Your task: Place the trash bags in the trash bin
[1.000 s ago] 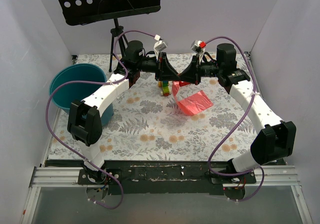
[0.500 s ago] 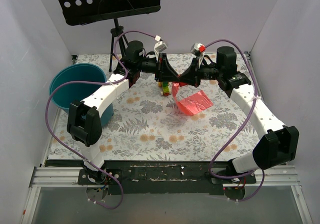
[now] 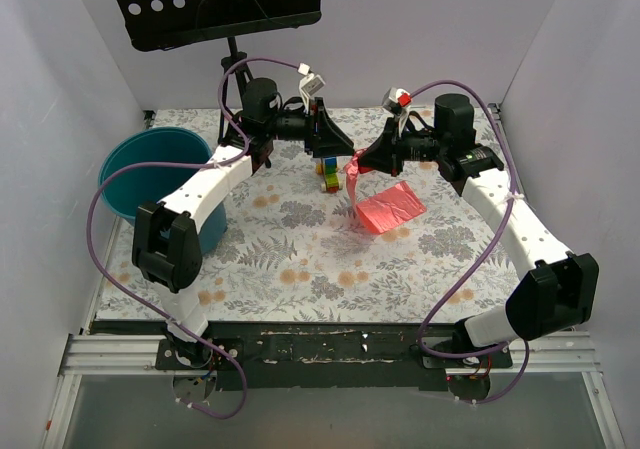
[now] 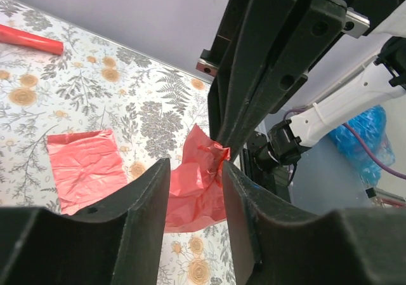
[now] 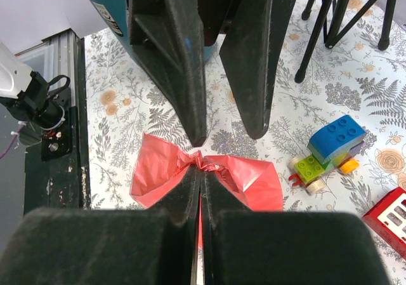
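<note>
The right gripper (image 5: 198, 168) pinches the trash bags (image 5: 248, 178) between closed fingers. The left gripper (image 4: 193, 171) is partly open just opposite, closing with the pink bag between its fingers — the trash bin (image 3: 113, 197) lies well apart, so nothing is deposited yet.

We see a translucent pink-red trash bag (image 3: 388, 207), a teal trash bin (image 3: 140, 167), and a white tablecloth (image 3: 300, 259) printed with grey ferns and tan flowers. The toy car (image 5: 330, 148) stacks blue, green and yellow bricks; the box (image 5: 390, 218) is red with white squares.
</note>
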